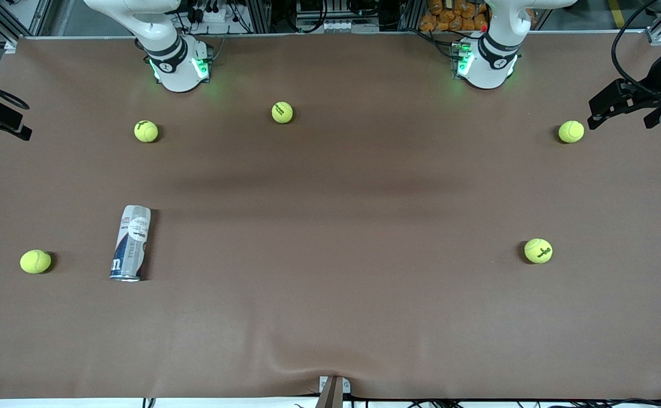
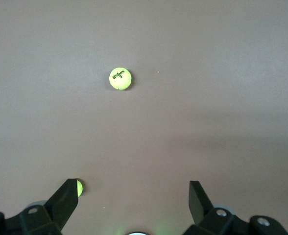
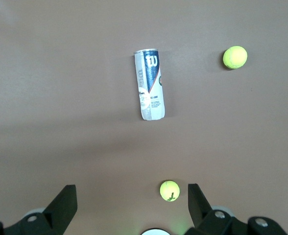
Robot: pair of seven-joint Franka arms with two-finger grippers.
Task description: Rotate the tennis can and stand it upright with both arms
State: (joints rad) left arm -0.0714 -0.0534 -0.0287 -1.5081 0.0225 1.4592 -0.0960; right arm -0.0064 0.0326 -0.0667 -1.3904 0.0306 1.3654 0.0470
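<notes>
Brown cloth covers the whole table [image 1: 342, 238], and it is slack enough to ripple at the edge nearest the front camera. My two arms come next in size: both are pulled back and high, the right arm [image 1: 160, 42] and the left arm [image 1: 498, 48] rising from their green-lit bases. Neither has started in. My right gripper [image 3: 131, 196] hangs over the right arm's end of the table with its fingers wide apart and nothing between them; my left gripper [image 2: 134, 193] hangs over the left arm's end, likewise spread and empty.

The can [image 1: 131, 242] lies on its side toward the right arm's end, well nearer the front camera than the right base, its long axis running roughly toward that camera. It touches nothing. Five balls are scattered about; one [image 1: 35, 261] sits near the can, closer to the table's end, and another [image 1: 146, 131] lies between the can and my right base.

To do this well, I judge I should bring the right gripper down across the can's middle, jaws square to its length, since a smooth round tube will roll if pinched off-centre. The left arm has the longer reach, so I would turn the can toward it first, then tip it up with one gripper steadying each end
</notes>
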